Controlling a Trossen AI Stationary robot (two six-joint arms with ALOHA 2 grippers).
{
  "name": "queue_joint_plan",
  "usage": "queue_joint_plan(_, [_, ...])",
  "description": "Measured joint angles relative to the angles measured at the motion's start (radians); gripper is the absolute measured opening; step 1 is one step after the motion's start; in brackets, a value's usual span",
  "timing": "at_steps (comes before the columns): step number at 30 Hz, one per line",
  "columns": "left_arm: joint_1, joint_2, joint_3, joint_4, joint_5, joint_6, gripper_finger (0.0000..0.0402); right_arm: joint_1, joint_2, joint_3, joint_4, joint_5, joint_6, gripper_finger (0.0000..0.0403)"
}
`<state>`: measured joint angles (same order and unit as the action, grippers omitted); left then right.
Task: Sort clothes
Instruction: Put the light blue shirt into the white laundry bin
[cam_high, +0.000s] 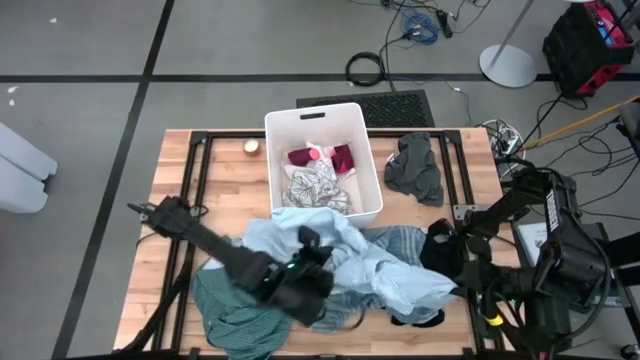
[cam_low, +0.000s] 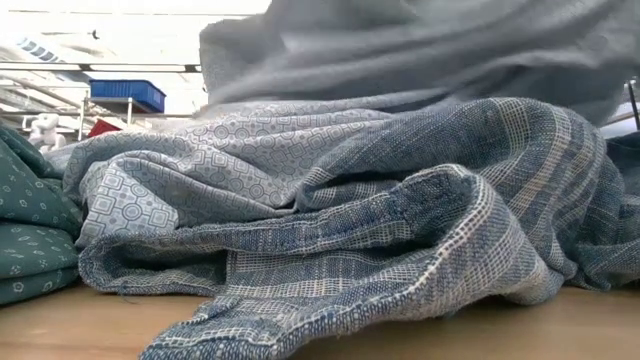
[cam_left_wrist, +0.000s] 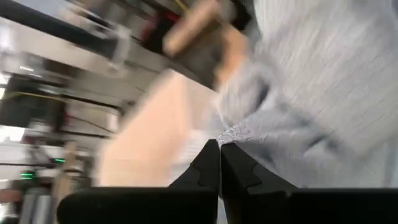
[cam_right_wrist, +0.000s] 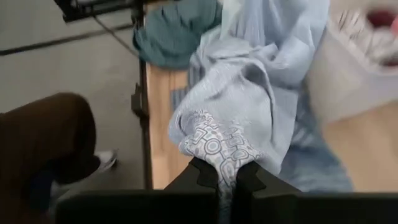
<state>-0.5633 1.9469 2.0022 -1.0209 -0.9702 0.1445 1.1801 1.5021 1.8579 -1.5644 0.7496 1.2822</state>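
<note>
My left gripper (cam_left_wrist: 219, 144) has its two fingers pressed together on a fold of the light blue shirt (cam_high: 330, 250), pinching the cloth right at the tips, with the bare wooden table (cam_high: 225, 180) beside it. My right gripper (cam_right_wrist: 225, 169) is also pressed shut, nipping an edge of the same light blue shirt where its printed inner side shows; the cloth hangs away from the tips toward the pile. Just beyond that grip lies the blue-grey striped shirt (cam_low: 430, 240), rumpled under the light blue one. The teal green shirt (cam_high: 235, 310) is bunched beside my left gripper, at the table's near edge. Past both grippers stands the white bin (cam_high: 322, 120), holding the maroon piece (cam_high: 335, 157) and the grey patterned piece (cam_high: 315, 188). The dark grey garment (cam_high: 415, 168) lies beside the bin, and a black piece (cam_high: 440, 245) sits near my right arm
</note>
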Motion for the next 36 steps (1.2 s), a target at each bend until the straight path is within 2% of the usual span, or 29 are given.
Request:
queue_joint_plan(4, [-0.073,0.000,0.215,-0.037,-0.182,0.049,0.0002,0.001,0.000,0.045,0.072,0.147,-0.154,0.0000])
queue_joint_plan(7, [-0.116,-0.001,0.358,-0.021,-0.272,0.116,0.0002,0.019,0.000,0.106,0.152,0.296,-0.361,0.0000])
queue_joint_plan(12, [-0.165,-0.099,0.320,0.394,-0.403,0.464,0.0001,0.035,-0.001,0.254,0.353,0.554,-0.815,0.0000])
queue_joint_plan(15, [-0.172,-0.135,0.338,0.671,-0.438,0.690,0.0001,0.034,-0.002,0.346,0.554,0.642,-1.164,0.0000])
queue_joint_plan(19, [-0.149,-0.162,0.355,1.020,-0.399,0.944,0.0001,-0.001,-0.003,0.434,0.927,0.667,-1.694,0.0000])
queue_joint_plan(22, [-0.110,-0.191,0.354,1.205,-0.323,1.073,0.0000,-0.050,-0.003,0.482,1.248,0.602,-2.091,0.0000])
queue_joint_plan(24, [-0.084,-0.208,0.354,1.327,-0.273,1.119,0.0000,-0.088,-0.005,0.500,1.460,0.553,-2.287,0.0000])
queue_joint_plan(27, [-0.062,-0.226,0.356,1.398,-0.152,1.140,0.0000,-0.130,-0.012,0.500,1.718,0.489,-2.554,0.0000])
queue_joint_plan(30, [-0.058,-0.230,0.356,1.428,-0.095,1.145,0.0000,-0.146,-0.019,0.499,1.883,0.476,-2.685,0.0000])
queue_joint_plan(33, [-0.066,-0.230,0.355,1.385,-0.106,1.151,0.0000,-0.146,-0.032,0.499,1.802,0.493,-2.654,0.0000])
queue_joint_plan(36, [-0.088,-0.230,0.355,1.226,-0.155,1.084,0.0000,-0.136,-0.030,0.499,1.647,0.536,-2.511,0.0000])
